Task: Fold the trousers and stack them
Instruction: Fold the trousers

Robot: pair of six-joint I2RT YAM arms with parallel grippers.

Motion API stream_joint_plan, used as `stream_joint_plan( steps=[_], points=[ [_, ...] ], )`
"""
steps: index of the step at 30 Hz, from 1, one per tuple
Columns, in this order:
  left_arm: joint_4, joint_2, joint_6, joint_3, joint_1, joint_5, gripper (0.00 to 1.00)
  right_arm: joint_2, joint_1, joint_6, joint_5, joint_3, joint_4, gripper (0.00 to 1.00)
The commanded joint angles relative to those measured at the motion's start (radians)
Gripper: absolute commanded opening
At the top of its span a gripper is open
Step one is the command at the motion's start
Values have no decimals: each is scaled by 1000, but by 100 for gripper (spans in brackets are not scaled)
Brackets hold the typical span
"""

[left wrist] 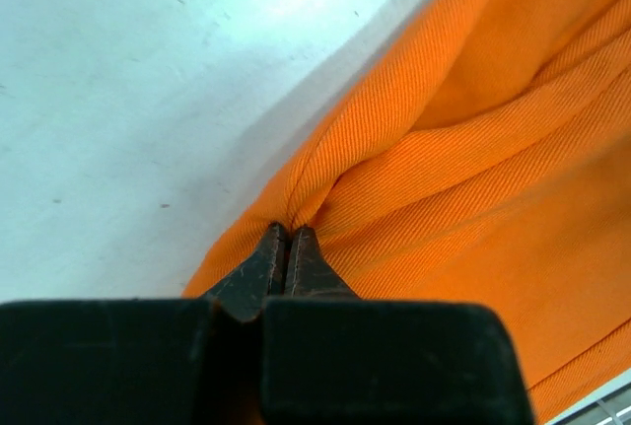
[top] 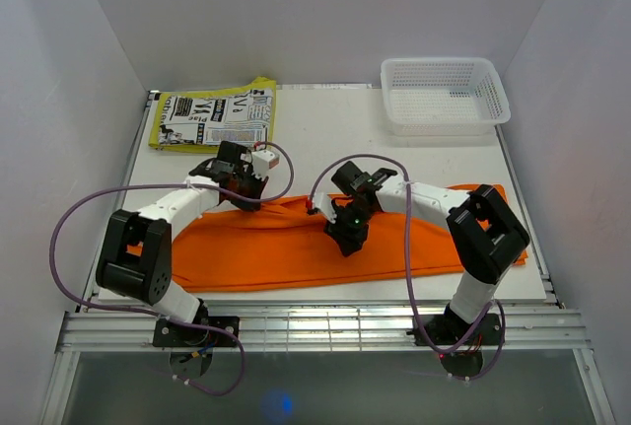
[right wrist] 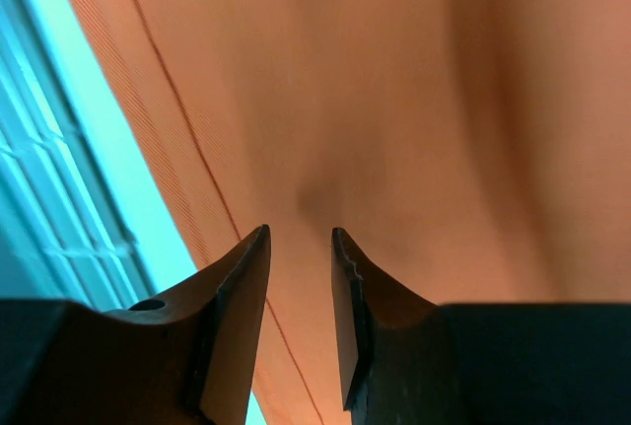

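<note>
Orange trousers (top: 286,243) lie folded lengthwise across the front of the white table. My left gripper (top: 246,194) is at their back edge, left of the middle. In the left wrist view it (left wrist: 287,230) is shut, pinching a ridge of the orange cloth (left wrist: 473,149) at the edge. My right gripper (top: 347,236) is pointed down at the middle of the trousers. In the right wrist view it (right wrist: 300,235) is open, with the flat orange cloth (right wrist: 394,100) just beyond the fingertips and nothing between them.
A white mesh basket (top: 444,93) stands at the back right. A yellow and black printed packet (top: 212,114) lies at the back left. The table's front rail (top: 325,326) runs just below the trousers, and the white edge shows in the right wrist view (right wrist: 39,149).
</note>
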Motion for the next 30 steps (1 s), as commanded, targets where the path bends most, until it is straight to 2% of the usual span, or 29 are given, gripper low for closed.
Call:
stream_joint_plan(
  steps=[1, 8, 22, 24, 25, 29, 30],
  points=[
    [8, -32, -4, 74, 15, -33, 0, 8, 27, -86, 181, -66, -30, 36],
    [56, 34, 5, 137, 40, -64, 0, 5, 59, -123, 286, -161, -1, 33],
    [192, 282, 46, 308, 107, -168, 0, 5, 111, -126, 258, -187, -30, 30],
    [207, 287, 42, 318, 126, -165, 4, 4, 114, -123, 255, -187, -31, 30],
    [221, 286, 39, 321, 130, -168, 11, 4, 116, -123, 252, -187, -31, 30],
    [250, 255, 31, 318, 152, -153, 29, 7, 116, -124, 247, -189, -31, 29],
    [263, 247, 31, 320, 160, -138, 39, 5, 116, -123, 244, -186, -31, 29]
  ],
)
